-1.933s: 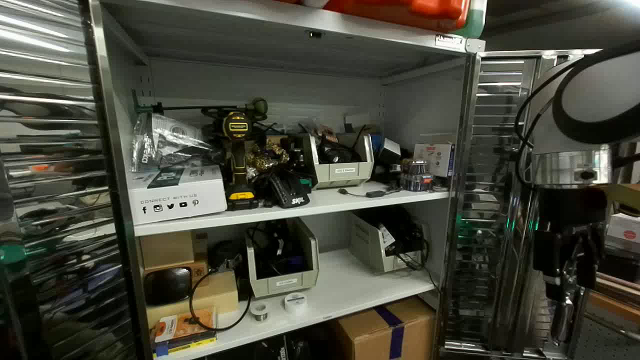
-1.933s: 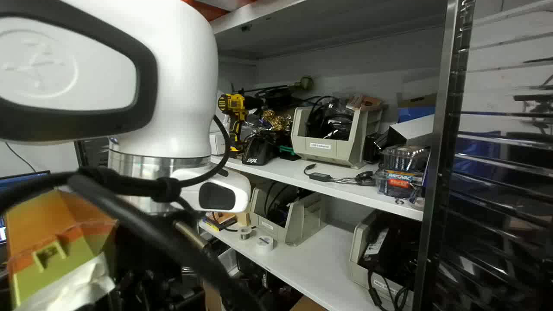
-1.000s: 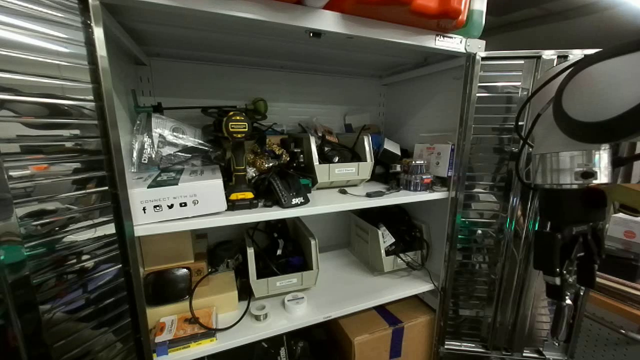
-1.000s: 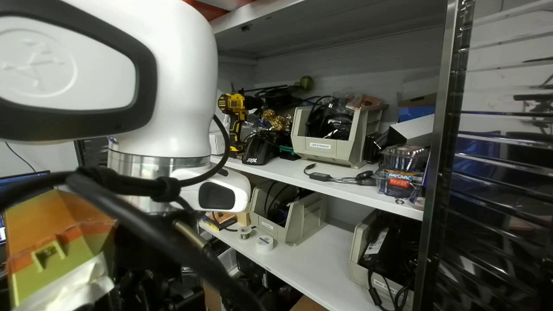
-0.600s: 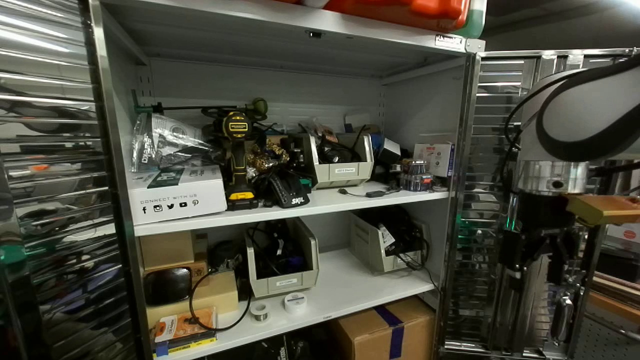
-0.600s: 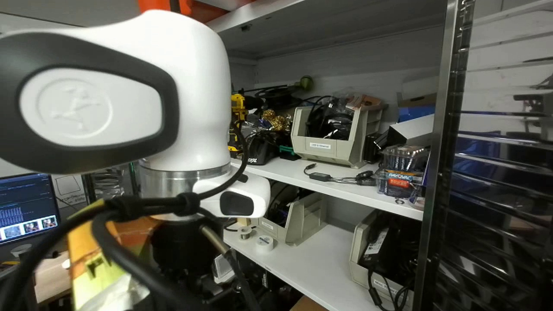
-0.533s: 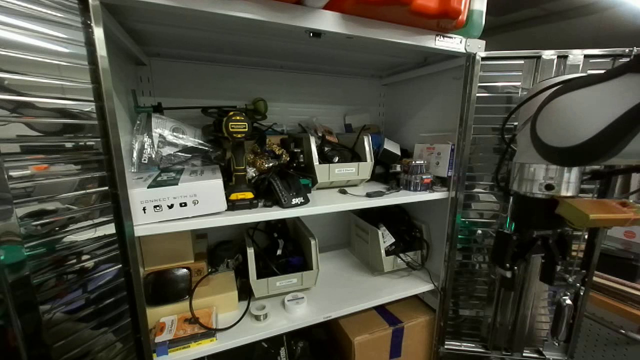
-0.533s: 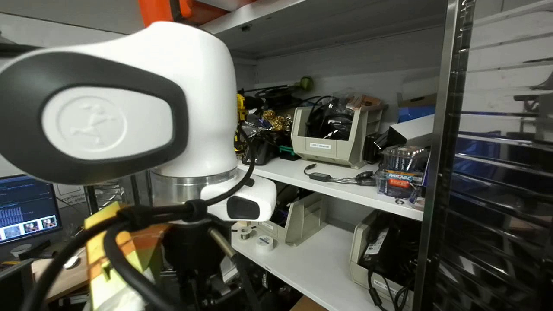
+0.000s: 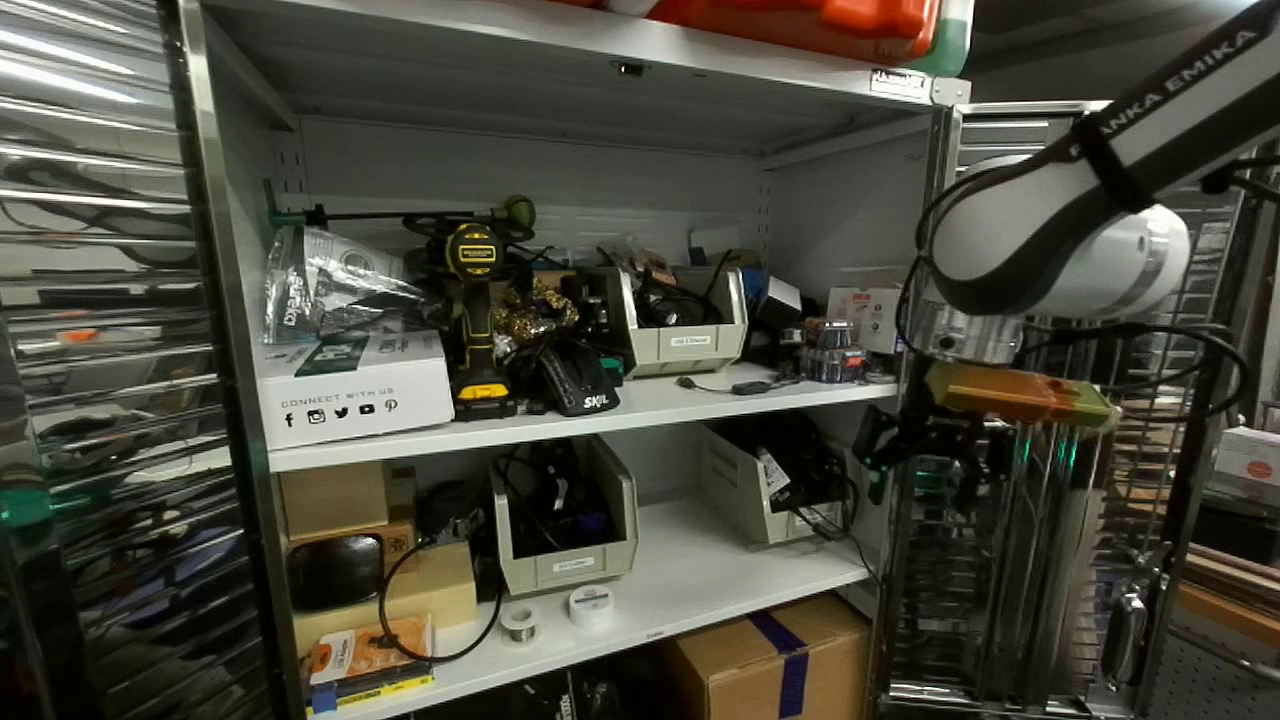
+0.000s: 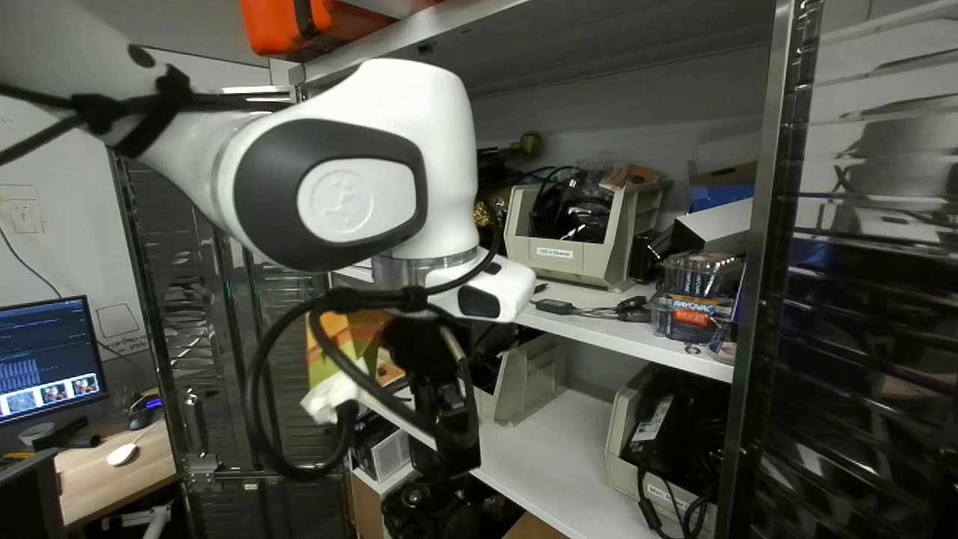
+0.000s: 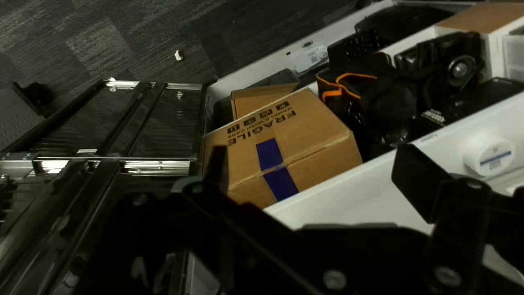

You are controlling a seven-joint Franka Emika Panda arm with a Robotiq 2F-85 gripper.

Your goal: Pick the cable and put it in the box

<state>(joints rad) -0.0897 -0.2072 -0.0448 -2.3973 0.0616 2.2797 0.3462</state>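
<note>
Bring the tool (image 9: 920, 482), spread and holding nothing, above the cable (image 9: 748, 387) beyond it, then pinch its block (image 10: 554, 306) squarely.

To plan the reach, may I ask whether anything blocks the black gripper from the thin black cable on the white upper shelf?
Probably the shelf's front edge: the gripper hangs outside it, apparently lower than the cable.

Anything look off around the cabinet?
Yes: black cables hang over the front of a lower-shelf bin; a loose cable lies on the shelf above, not binned. A stray white object sits on the floor, too small to identify.
</note>
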